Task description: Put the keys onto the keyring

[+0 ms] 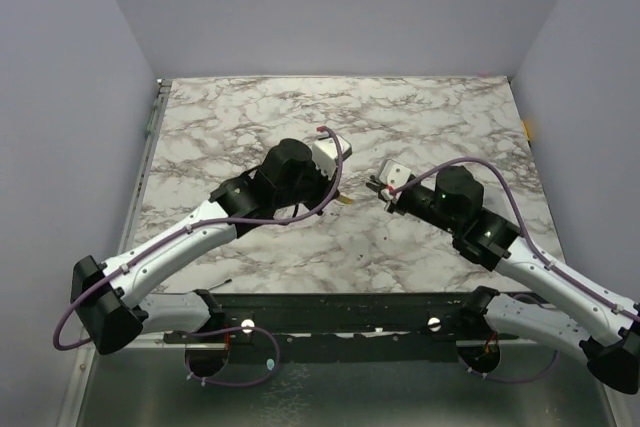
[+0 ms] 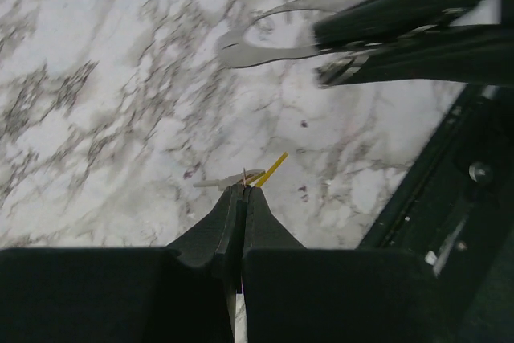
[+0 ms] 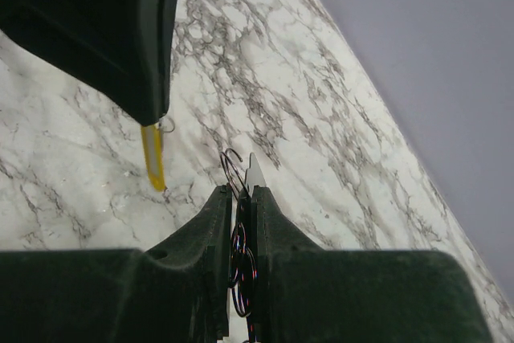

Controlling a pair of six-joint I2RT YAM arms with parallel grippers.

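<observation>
- The marbled table [image 1: 250,117] lies under both arms, which meet near its middle with their tips close but not touching.
- My left gripper [image 2: 244,190] has its fingers pressed tight together. It pinches the key at the very tips and holds it well above the table.
- My right gripper [image 3: 241,190] is nearly closed and clamped on the ring, with most of the hoop standing out past its fingertips.
- The ring [image 2: 249,55] is a thin grey hoop. From the left wrist its open centre shows broadly, and it lies ahead and to the right of the key, near it but apart. From the right wrist I see it almost edge-on.
- The key [image 2: 270,169] is the smallest piece.
  - Its yellow shaft sticks out of the pinch and slants toward the ring's side, and a pale bit shows on the other side.
  - I judge the coming move rests on my left arm carrying that long axis rightward into the hoop.
  - I cannot make out where the ring splits.
</observation>
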